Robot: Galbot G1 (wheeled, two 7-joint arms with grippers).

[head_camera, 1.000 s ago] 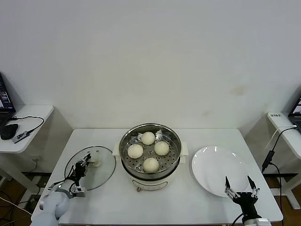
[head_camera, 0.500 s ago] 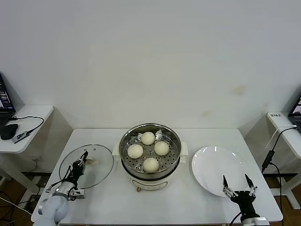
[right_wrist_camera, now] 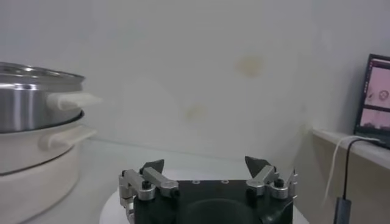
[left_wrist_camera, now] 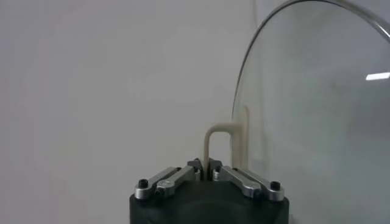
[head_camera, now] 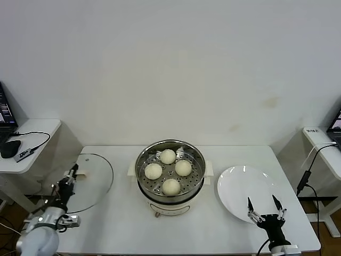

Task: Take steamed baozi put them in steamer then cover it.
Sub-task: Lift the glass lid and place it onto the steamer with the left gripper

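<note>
The steamer (head_camera: pixel 170 177) is seen at the middle of the white counter (head_camera: pixel 122 224), its steel pot uncovered, and the four steamed baozi (head_camera: pixel 168 170) are lying on its perforated tray: one toward the wall, one toward the robot, and one to each side, set close together. In the right wrist view the steamer's steel wall and white base (right_wrist_camera: pixel 33 152) are shown from the side, with a small white handle projecting from each. The glass lid (head_camera: pixel 84 181) is held off the counter's left edge, lifted and tilted, well apart from the steamer. The left gripper (head_camera: pixel 68 181) is clenched on the lid's cream handle (left_wrist_camera: pixel 220 146); in the left wrist view its fingers (left_wrist_camera: pixel 241 180) are pressed together around the thin loop of that handle, and the clear disc (left_wrist_camera: pixel 317 109) is seen with its broad face in view beside them against the pale wall. The flat white plate (head_camera: pixel 250 193) is lying on the counter to the right of the steamer, just beside it but not touching it. The right gripper (head_camera: pixel 265 210) is positioned well above the counter at the plate's near edge, its fingers (right_wrist_camera: pixel 152 173) spread wide and released, with nothing between them. A small side table (head_camera: pixel 32 133) with a dark device and a cable on it is visible at the far left, and another table edge (head_camera: pixel 319 138) with cables at the far right.
</note>
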